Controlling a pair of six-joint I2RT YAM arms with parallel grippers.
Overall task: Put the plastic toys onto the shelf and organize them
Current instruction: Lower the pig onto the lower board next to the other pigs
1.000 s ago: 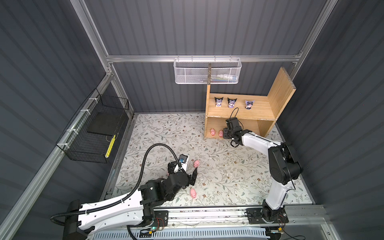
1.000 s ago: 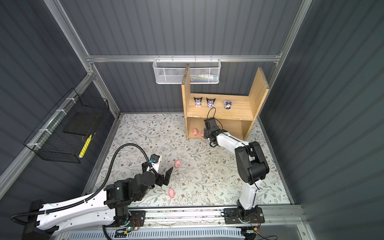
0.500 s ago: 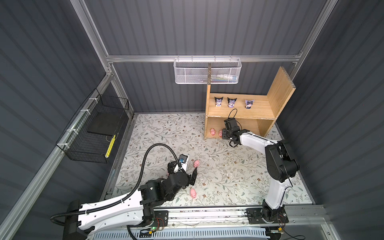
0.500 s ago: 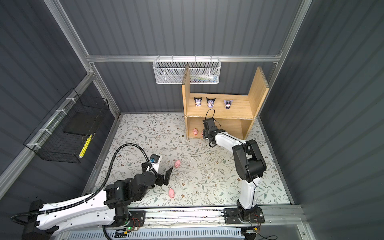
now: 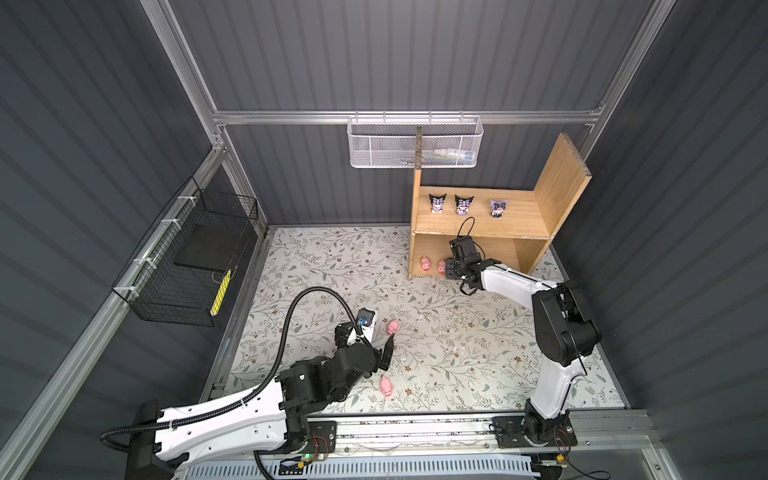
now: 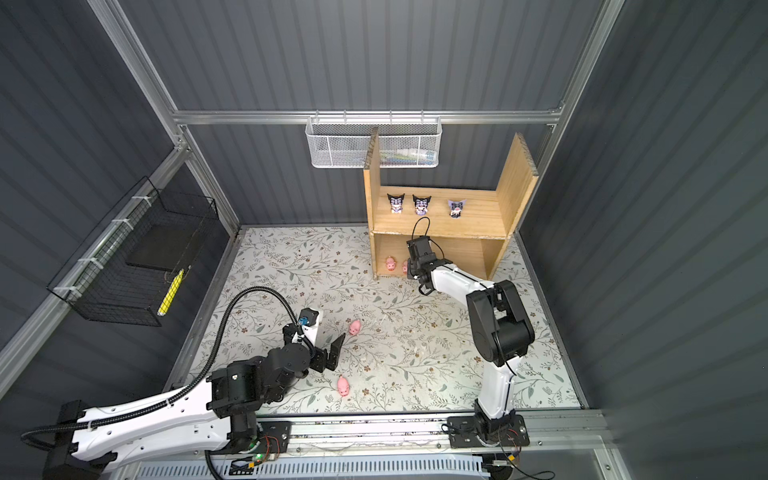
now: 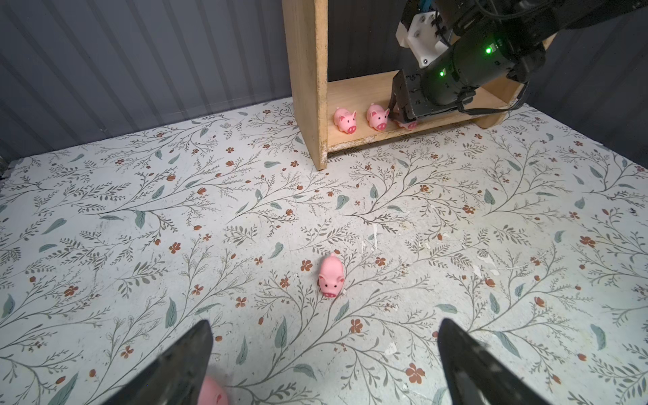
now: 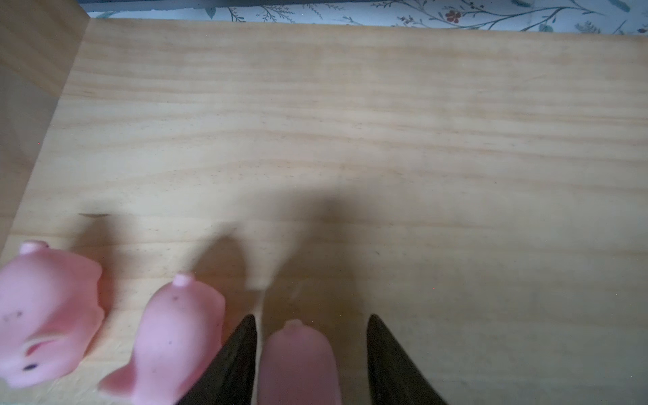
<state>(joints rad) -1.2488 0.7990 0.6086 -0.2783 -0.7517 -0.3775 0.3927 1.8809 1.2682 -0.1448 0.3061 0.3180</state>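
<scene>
1. We see the shelf [image 5: 559, 195] in pale raw wood: two tall side boards, two levels, chipped edges. It stands at the far right of the floral mat [image 5: 457, 332].
2. On the upper level three big-headed figurines stand upright in a row, apart: first black-hooded figurine [image 5: 437, 203], second black-hooded figurine [image 5: 464, 205], lavender-hooded figurine [image 5: 498, 208]. All have purple-white bodies.
3. On the lower level, by the side board on the left of both top views, the corner pig [image 7: 345, 120] and middle pig [image 7: 378, 116] are pink, with snouts toward the mat. The third pig [image 8: 298, 364] is next in line.
4. The right gripper [image 8: 312, 317] is released. Its fingers flank the third pig, with a clear gap on one side and a thin sliver on the other. The pig sits on the board.
5. The left gripper [image 7: 324, 322] is spread wide above the mat with nothing between its fingers. The mat pig [image 7: 331, 275] stands just ahead of it. The near pig [image 5: 386, 386] is on the mat beside the left arm.
6. Hard to read:
   - The third pig's front is cut off in the right wrist view, which is blurred. Elsewhere the right gripper mostly hides that pig.
   - A pink scrap [image 7: 212, 392] sits at the frame edge by one left finger, and we cannot tell what it is.
   - The figurine faces are too small to make out.
</scene>
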